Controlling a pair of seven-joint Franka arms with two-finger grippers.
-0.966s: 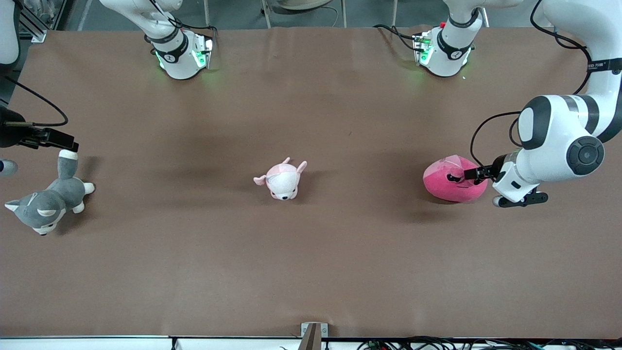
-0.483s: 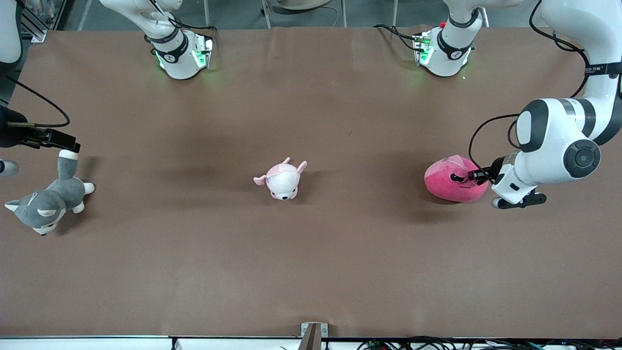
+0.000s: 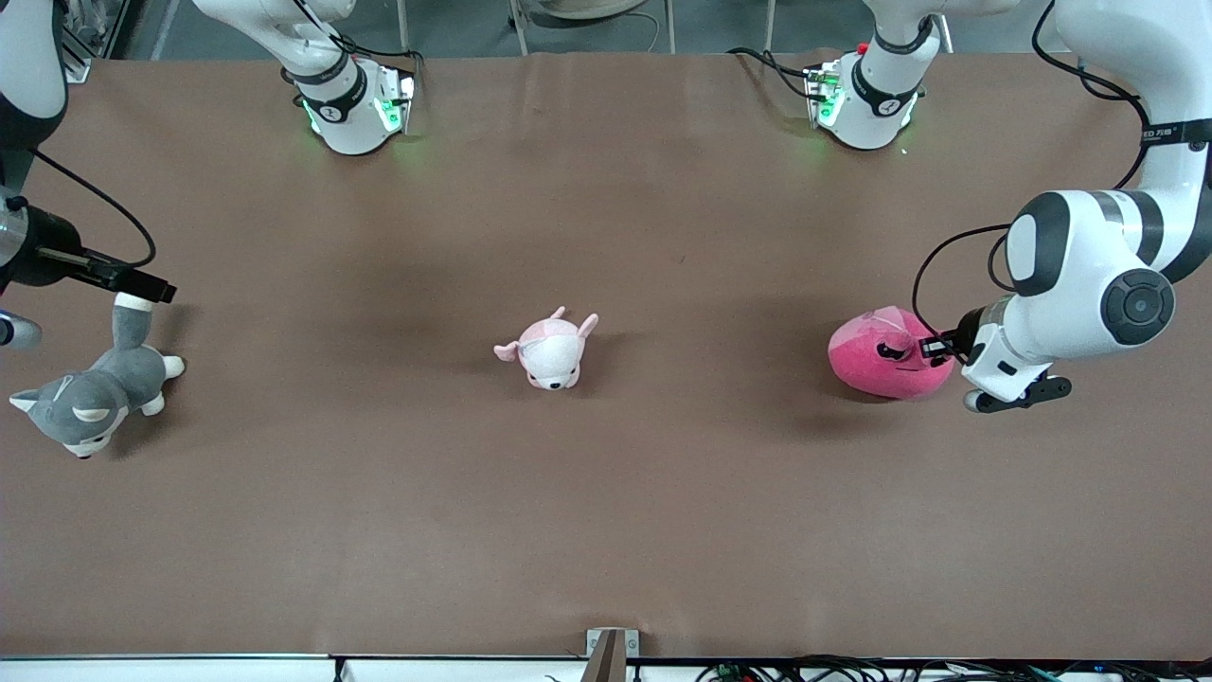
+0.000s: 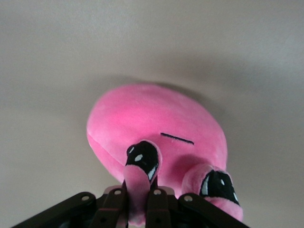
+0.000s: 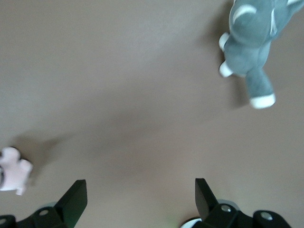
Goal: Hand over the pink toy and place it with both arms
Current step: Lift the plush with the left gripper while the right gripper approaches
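Observation:
The pink toy point(image 3: 885, 358), a deep magenta rounded plush with dark bulging eyes, lies on the brown table toward the left arm's end. My left gripper point(image 3: 935, 347) is shut on one of its bulging eye stalks; in the left wrist view the two fingers point(image 4: 112, 209) pinch the stalk, with the toy's body point(image 4: 156, 123) ahead of them. My right gripper point(image 3: 151, 287) hangs at the right arm's end of the table, over the grey dog's tail. The right wrist view shows it point(image 5: 140, 192) open and empty above bare table.
A grey-and-white dog plush point(image 3: 90, 393) lies at the right arm's end, also in the right wrist view point(image 5: 256, 42). A small pale pink-and-white animal plush point(image 3: 549, 350) sits mid-table. The two arm bases point(image 3: 355, 104) stand along the table's edge farthest from the front camera.
My left gripper has drawn back slightly toward its end of the table, with the toy's eye stalk in it. My right gripper has shifted a little toward the table's middle.

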